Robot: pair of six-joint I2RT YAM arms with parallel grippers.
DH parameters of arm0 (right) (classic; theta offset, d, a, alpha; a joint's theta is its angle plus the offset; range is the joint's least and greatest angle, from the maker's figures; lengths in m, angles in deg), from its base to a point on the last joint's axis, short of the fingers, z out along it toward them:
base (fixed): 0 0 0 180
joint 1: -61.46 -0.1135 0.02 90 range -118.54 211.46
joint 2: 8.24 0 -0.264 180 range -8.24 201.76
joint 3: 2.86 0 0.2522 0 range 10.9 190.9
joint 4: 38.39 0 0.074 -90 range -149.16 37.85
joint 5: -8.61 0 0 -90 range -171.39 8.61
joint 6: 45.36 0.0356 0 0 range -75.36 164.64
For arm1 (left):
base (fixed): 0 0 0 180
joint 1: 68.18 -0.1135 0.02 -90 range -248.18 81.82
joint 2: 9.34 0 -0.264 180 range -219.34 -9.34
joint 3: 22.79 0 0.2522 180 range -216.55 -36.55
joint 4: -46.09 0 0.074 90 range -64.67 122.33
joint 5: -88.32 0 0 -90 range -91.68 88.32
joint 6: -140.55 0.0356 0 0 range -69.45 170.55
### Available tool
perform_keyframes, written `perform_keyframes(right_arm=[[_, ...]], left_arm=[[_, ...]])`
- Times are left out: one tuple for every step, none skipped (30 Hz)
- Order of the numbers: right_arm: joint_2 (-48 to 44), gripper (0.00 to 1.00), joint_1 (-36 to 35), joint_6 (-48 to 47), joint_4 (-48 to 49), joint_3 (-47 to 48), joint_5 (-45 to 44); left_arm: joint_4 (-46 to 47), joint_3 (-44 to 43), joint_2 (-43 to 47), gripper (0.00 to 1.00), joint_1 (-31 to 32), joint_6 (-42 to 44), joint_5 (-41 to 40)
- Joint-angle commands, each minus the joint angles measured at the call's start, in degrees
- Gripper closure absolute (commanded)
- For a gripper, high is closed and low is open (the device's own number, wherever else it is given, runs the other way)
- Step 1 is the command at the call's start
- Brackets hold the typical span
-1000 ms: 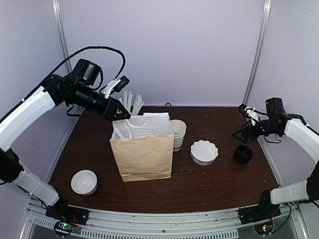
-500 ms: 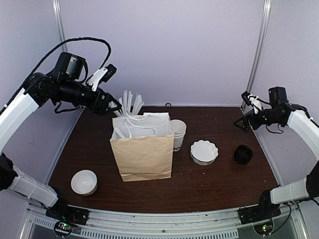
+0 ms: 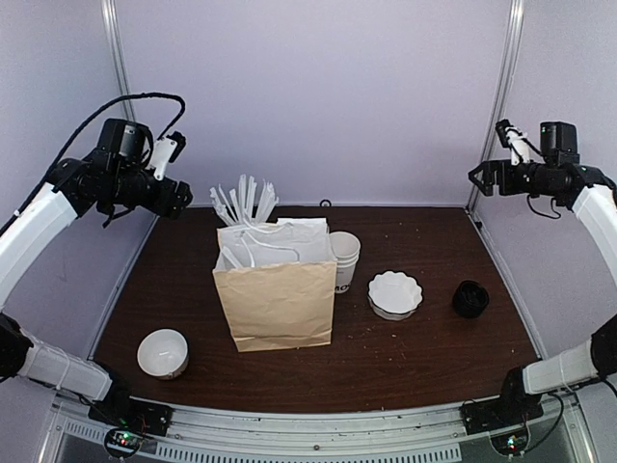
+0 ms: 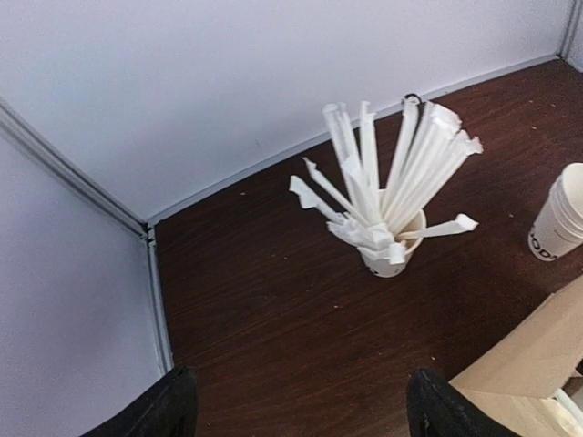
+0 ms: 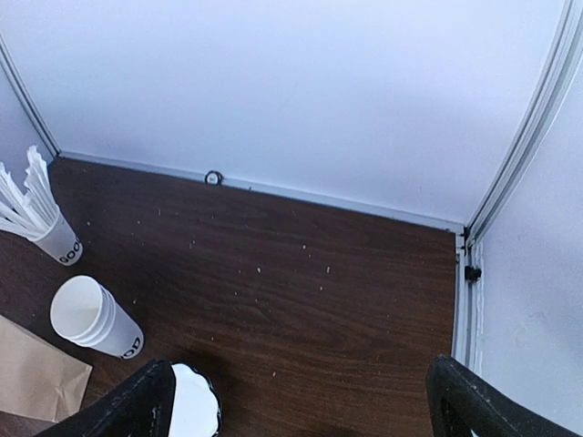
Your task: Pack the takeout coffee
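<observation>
Since a second ago both my arms have swung up and outward from the table (image 3: 415, 357), my left gripper (image 3: 179, 200) away from the bag (image 3: 277, 301) and my right gripper (image 3: 479, 177) away from the lids (image 3: 469, 299). Both pairs of fingers are spread wide with nothing between them. The coffee shows in no view, and I cannot see into the bag

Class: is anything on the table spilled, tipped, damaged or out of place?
Only pale specks scattered on the table near the back wall, like crumbs. The paper bag, cup stack and straw cup stand upright.
</observation>
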State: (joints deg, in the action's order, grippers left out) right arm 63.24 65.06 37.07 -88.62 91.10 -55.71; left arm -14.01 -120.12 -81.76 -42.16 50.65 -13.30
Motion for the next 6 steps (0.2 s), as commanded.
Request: perform_keyframes(right_arm=[[-3.6,0.00,0.2,5.5,0.4,4.3,3.7],[-3.5,0.01,0.2,5.7,-0.5,5.3,4.7],[-3.3,0.01,0.2,6.0,-1.4,6.0,5.6],[-3.3,0.01,0.2,6.3,-1.7,6.3,6.0],[-3.4,0.01,0.2,6.6,-1.6,6.3,6.2],[-3.7,0.01,0.2,6.7,-1.4,6.0,6.3]], left_arm=[[7.1,1.4,0.8,0.17,-1.4,-2.3,-1.7],[7.5,1.6,0.6,0.17,-1.5,-2.5,-1.5],[7.7,1.7,0.4,0.17,-1.5,-2.5,-1.4],[7.8,1.9,0.2,0.17,-1.5,-2.6,-1.4],[8.0,2.1,0.2,0.17,-1.6,-2.6,-1.2],[8.4,2.4,0.4,0.17,-1.6,-2.6,-0.8]])
